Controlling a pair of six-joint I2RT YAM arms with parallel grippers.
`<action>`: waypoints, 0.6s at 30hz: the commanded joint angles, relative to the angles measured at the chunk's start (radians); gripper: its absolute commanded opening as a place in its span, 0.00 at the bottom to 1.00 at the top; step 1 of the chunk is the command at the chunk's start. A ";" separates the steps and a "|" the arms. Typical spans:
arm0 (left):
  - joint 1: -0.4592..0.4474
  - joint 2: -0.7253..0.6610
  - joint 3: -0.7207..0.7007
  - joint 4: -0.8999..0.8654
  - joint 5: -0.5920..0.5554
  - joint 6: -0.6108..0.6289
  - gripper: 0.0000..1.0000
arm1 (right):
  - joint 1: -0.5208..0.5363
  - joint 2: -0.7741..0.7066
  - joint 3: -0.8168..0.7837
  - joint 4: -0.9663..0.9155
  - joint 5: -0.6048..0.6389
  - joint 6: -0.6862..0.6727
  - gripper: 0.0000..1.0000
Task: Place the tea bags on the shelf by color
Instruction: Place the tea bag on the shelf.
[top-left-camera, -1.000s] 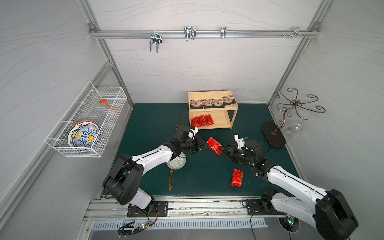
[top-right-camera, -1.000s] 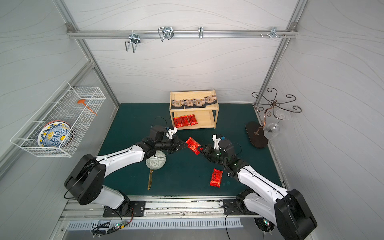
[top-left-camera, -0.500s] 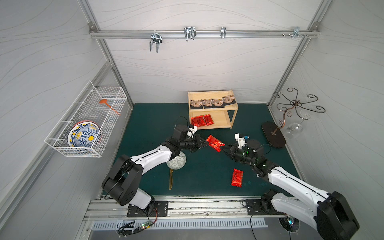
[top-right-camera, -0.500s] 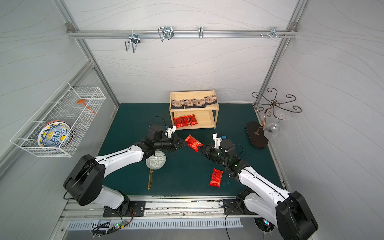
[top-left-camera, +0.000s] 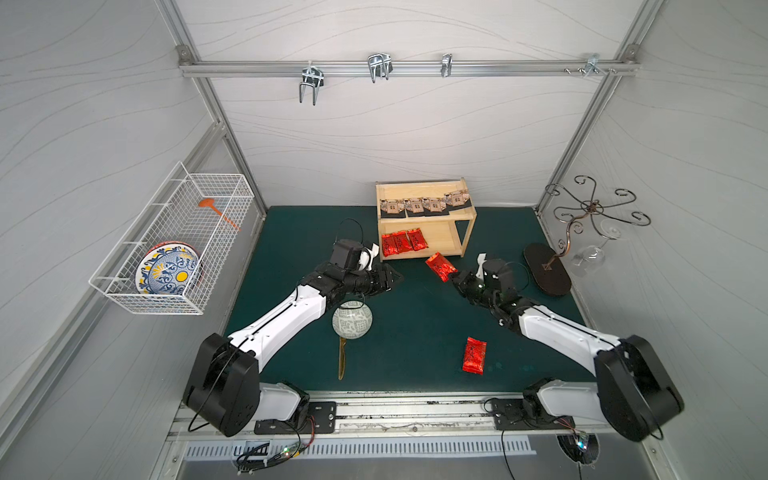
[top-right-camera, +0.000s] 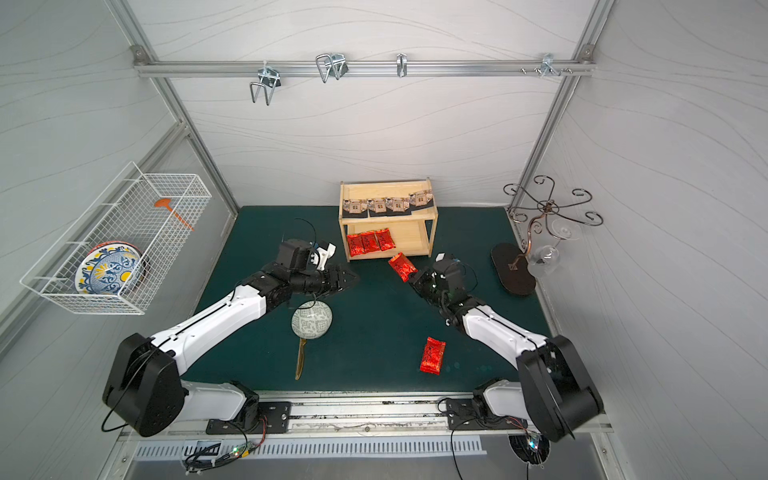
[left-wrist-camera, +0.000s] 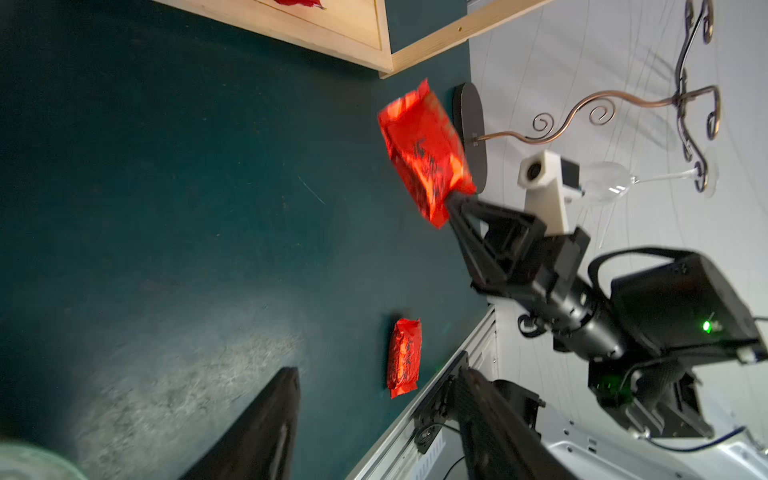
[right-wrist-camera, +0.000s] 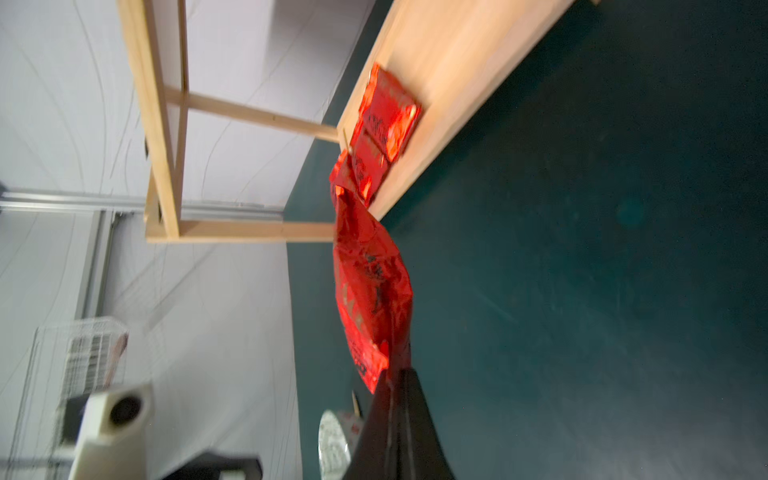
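Mat (top-left-camera: 299, 241), 5 o'clock: loose red sachet (top-left-camera: 474, 355), shiny foil, dark print, lying flat.
Centre: left gripper (top-left-camera: 395, 279), jaws spread, empty.
1 o'clock: right gripper (top-left-camera: 454, 277) pinching end of held red sachet (top-left-camera: 440, 266), crinkled, raised off mat.
12 o'clock: shelf (top-left-camera: 442, 237). Three red sachets (top-left-camera: 404, 242) on lower tier, four beige packets (top-left-camera: 426, 205) on top tray.

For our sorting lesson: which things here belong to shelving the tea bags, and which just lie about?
Job: held red tea bag, loose red tea bag, shelved red tea bags, beige tea bags, shelf.
Idle: patterned bowl, brown-handled utensil, wire basket, plate, glass stand, wine glass.
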 joint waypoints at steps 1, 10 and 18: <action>0.000 -0.001 0.033 -0.110 -0.025 0.095 0.65 | -0.012 0.123 0.103 0.067 0.172 -0.002 0.00; 0.000 -0.012 0.005 -0.096 0.002 0.084 0.65 | -0.055 0.478 0.371 0.194 0.201 0.037 0.00; 0.001 -0.013 -0.006 -0.089 0.006 0.080 0.65 | -0.070 0.661 0.545 0.220 0.174 0.079 0.00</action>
